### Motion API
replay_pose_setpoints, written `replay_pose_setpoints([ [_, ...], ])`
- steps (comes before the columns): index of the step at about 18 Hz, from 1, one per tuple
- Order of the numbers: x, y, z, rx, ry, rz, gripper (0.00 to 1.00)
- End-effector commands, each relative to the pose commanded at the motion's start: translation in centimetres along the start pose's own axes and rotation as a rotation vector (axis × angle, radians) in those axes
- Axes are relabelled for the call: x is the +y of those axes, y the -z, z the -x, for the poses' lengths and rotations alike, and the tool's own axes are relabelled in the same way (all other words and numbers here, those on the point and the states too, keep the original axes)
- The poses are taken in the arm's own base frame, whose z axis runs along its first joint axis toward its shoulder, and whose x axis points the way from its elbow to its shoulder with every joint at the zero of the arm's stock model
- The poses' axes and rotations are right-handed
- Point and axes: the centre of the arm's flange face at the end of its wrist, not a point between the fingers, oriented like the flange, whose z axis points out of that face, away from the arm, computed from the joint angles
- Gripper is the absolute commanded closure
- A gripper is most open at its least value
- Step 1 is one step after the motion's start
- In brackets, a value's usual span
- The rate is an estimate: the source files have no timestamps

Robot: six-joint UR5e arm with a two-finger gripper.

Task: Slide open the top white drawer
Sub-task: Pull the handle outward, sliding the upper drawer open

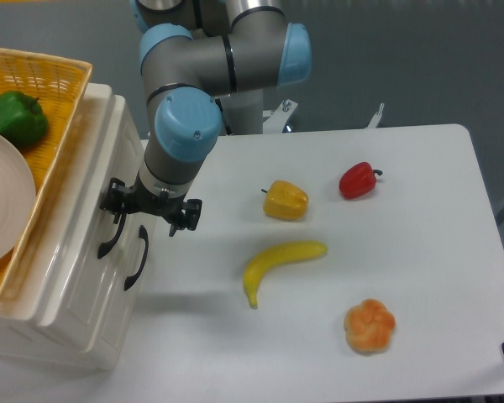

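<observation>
Camera: gripper (151, 208) at top white drawer (84, 252)

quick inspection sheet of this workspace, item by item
surface: white table, bare between the items
job's things: top white drawer looks shut, its black handle at the end effector
clutter: yellow pepper, red pepper, banana, orange fruit; wicker basket on the cabinet holding a green pepper and a plate
grippers: end effector at the top handle, finger state unclear
cables: nothing seen
surroundings: grey floor
</observation>
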Motion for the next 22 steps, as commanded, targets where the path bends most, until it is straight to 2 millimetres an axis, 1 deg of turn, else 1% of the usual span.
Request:
replay_pose_setpoints([
  [3,0.0,-0.1,0.2,-0.001,0.003,0.003,0.00],
  [7,-0.2,0.4,0.9,-0.011,0.008,-0.009,0.00],
  [12,-0.3,2.1,3.8,-0.043,0.038,-0.032,0.00],
  [15,-0.3,2.8,5.6,-0.048,0.062,-0.043,0.00],
  [19,-0.5,3.0,7.5,-0.047,0.085,-0.047,0.00],
  [22,-0.2,3.6,9.1,-0.048,0.101,-0.057,0.00],
])
